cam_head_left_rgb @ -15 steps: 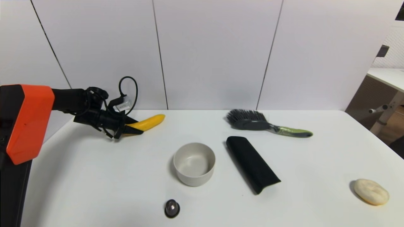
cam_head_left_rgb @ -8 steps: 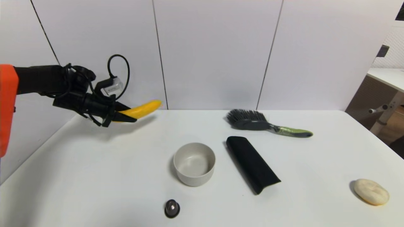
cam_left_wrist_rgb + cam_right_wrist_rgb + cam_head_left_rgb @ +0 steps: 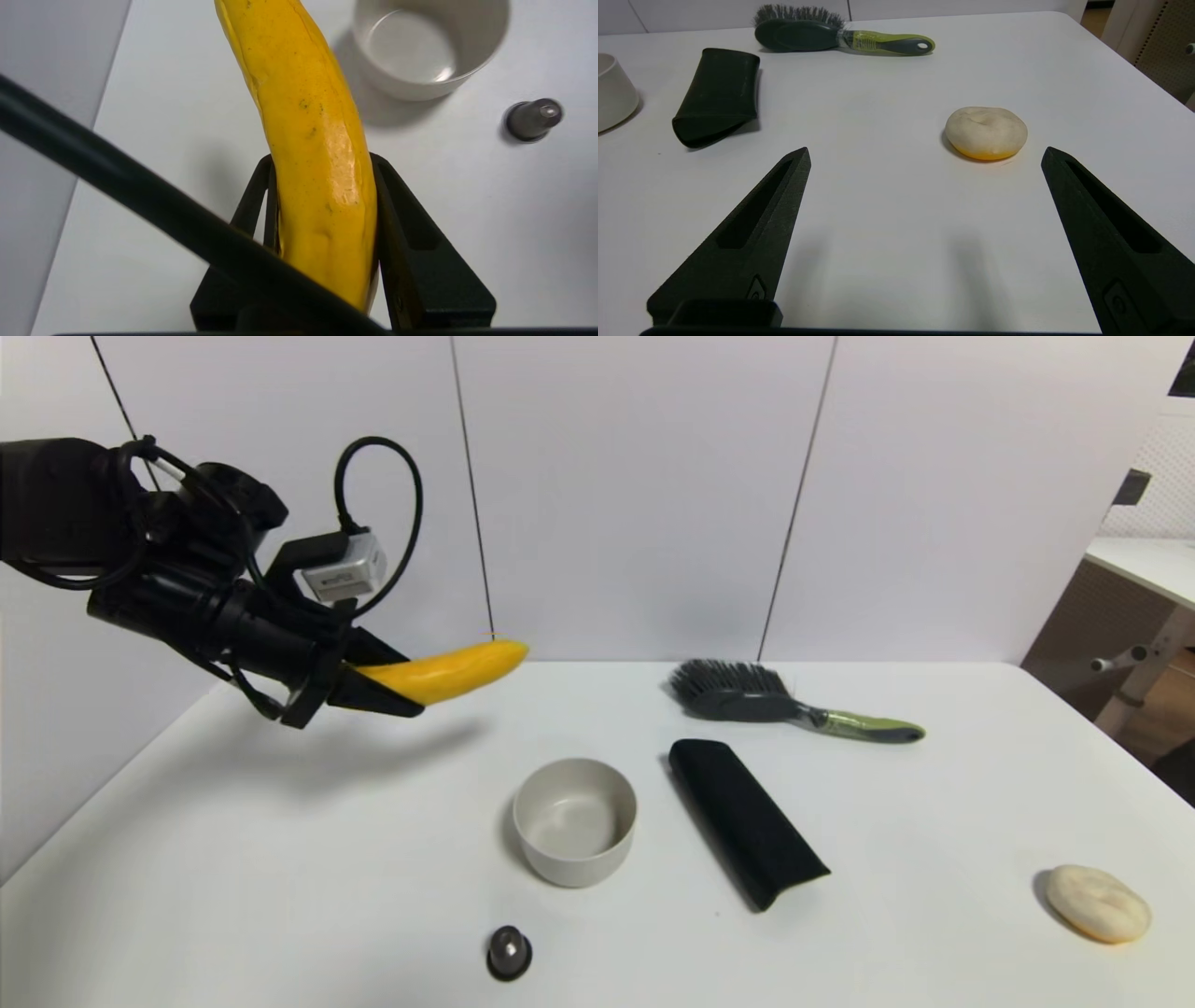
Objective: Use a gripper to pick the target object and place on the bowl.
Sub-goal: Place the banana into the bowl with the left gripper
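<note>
My left gripper (image 3: 378,686) is shut on one end of the yellow banana (image 3: 453,672) and holds it in the air above the table, left of and behind the bowl. In the left wrist view the banana (image 3: 308,116) sits clamped between the two black jaws of the gripper (image 3: 322,161), its free end pointing up and to the left, past the left side of the off-white bowl (image 3: 427,46). The bowl (image 3: 575,820) stands empty near the table's middle. My right gripper (image 3: 924,156) is open and empty, low over the table's right side; it is out of the head view.
A black folded pouch (image 3: 747,821) lies right of the bowl, a hairbrush (image 3: 784,702) behind it. A small dark metal knob (image 3: 510,952) sits in front of the bowl. A pale bun-like lump (image 3: 1097,903) lies far right, just ahead of my right gripper.
My left gripper has lifted the banana off the table and carried it up and to the right, toward the bowl. Nothing else has moved.
</note>
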Available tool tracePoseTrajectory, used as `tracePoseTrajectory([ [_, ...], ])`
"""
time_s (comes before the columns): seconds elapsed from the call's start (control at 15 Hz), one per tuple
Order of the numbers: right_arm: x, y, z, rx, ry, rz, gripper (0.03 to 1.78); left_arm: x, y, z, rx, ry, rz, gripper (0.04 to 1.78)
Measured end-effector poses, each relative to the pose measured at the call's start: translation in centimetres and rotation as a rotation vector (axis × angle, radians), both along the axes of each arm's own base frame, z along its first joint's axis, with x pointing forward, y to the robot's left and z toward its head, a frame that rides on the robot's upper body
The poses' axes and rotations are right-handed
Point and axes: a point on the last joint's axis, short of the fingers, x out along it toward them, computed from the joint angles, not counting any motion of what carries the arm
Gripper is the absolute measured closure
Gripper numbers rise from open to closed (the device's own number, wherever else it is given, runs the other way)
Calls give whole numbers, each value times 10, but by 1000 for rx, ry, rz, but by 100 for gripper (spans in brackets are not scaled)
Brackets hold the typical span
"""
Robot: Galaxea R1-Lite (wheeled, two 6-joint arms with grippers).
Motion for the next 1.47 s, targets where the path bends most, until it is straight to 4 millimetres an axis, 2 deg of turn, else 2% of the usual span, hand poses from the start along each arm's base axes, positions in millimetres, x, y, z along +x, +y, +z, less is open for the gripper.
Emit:
tracePoseTrajectory([
  [0.13,0,0,0,0,0,0,10,-9,-24,3,2,-57,-57,121],
  [0.33,0,0,0,0,0,0,10,-12,-55,-3,-27,-97,-73,121],
  [0.6,0,0,0,0,0,0,10,-12,-95,-20,-116,-110,-36,121],
  [0.87,0,0,0,0,0,0,10,-20,-131,-28,-195,-91,-25,121],
  [1.07,0,0,0,0,0,0,10,-26,-138,-39,-181,-51,-42,121],
  [1.47,0,0,0,0,0,0,10,-31,-137,-60,-168,-2,-46,121],
])
